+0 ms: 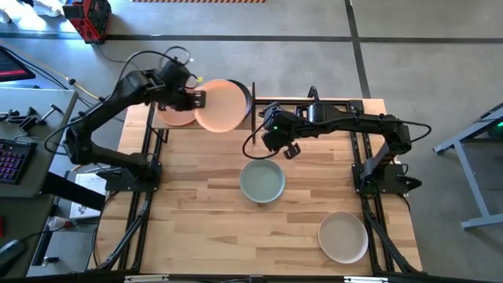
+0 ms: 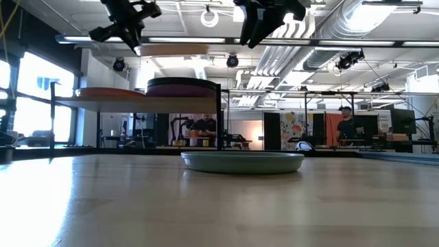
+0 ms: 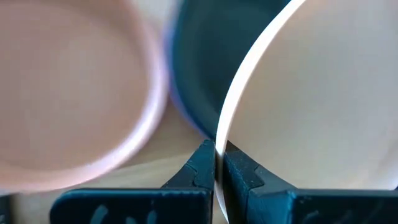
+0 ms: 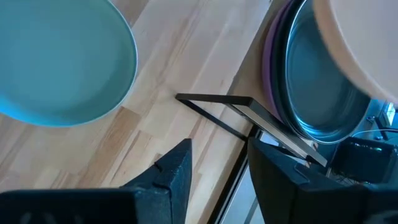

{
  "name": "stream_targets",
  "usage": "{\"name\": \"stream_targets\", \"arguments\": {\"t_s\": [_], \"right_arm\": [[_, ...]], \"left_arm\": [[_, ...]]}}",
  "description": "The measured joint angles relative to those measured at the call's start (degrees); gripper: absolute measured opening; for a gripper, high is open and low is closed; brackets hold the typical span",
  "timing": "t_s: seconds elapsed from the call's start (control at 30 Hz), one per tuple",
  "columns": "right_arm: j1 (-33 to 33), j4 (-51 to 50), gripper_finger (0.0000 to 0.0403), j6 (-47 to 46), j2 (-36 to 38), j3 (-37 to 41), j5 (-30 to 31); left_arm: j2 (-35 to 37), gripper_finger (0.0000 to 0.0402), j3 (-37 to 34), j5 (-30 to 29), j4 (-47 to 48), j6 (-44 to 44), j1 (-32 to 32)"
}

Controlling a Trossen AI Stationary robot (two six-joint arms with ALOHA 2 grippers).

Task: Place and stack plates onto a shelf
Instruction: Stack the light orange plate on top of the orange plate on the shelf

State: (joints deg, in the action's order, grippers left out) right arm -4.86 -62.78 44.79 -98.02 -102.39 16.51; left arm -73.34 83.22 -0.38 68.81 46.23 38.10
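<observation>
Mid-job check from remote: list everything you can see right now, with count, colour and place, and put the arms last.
Peach plate: 1, peach, held over the shelf's right stack.
Peach plate on shelf: 1, peach, shelf's left side.
Stacked plates: count unclear, dark over purple, shelf's right side.
Sage plate: 1, sage green, table centre.
Beige plate: 1, beige, table's near right.
Shelf: 1, light wood with black posts, table's far edge.
Left gripper: shut on the peach plate's rim.
Right gripper: open, above the table near the sage plate.
</observation>
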Motion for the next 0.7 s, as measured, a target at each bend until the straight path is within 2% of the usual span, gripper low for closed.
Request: {"name": "stream_targets", "arguments": {"t_s": [0.37, 0.7], "right_arm": [[0.0, 0.0, 0.0137, 0.1, 0.0, 0.0, -0.1], [0.0, 0.0, 0.0137, 0.0, 0.0, 0.0, -0.2]], "left_arm": [[6.4, 0.0001, 0.0, -12.4, 11.8, 8.2, 6.9], [8.5, 0.0001, 0.0, -18.7, 21.3, 12.1, 12.0]]}}
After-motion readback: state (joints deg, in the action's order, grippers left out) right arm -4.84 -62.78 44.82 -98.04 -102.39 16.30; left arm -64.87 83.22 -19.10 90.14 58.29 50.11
